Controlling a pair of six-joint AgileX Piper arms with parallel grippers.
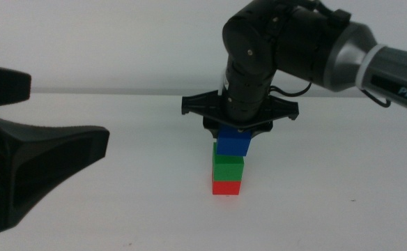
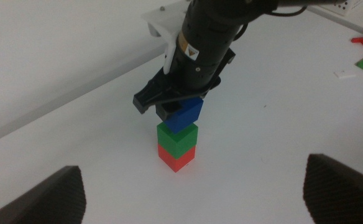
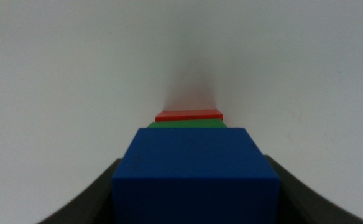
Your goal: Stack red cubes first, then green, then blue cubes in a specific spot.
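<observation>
— What is closest to us on the table (image 1: pixel 343 209)?
— The left gripper (image 2: pixel 194 193). It waits by the near left edge with its jaws wide apart and nothing between them.
— And the blocks?
— Farther in, about the middle of the table, the red cube (image 1: pixel 226 187) sits on the white top. The green cube (image 1: pixel 228 168) sits right on it.
— Where is the blue one?
— The blue cube (image 1: pixel 233 143) is on top of the green cube, a bit to the right. I cannot tell if it touches.
— Who has it?
— The right gripper (image 1: pixel 240 130) comes straight down on it. Its jaws are closed on the blue cube's sides.
</observation>
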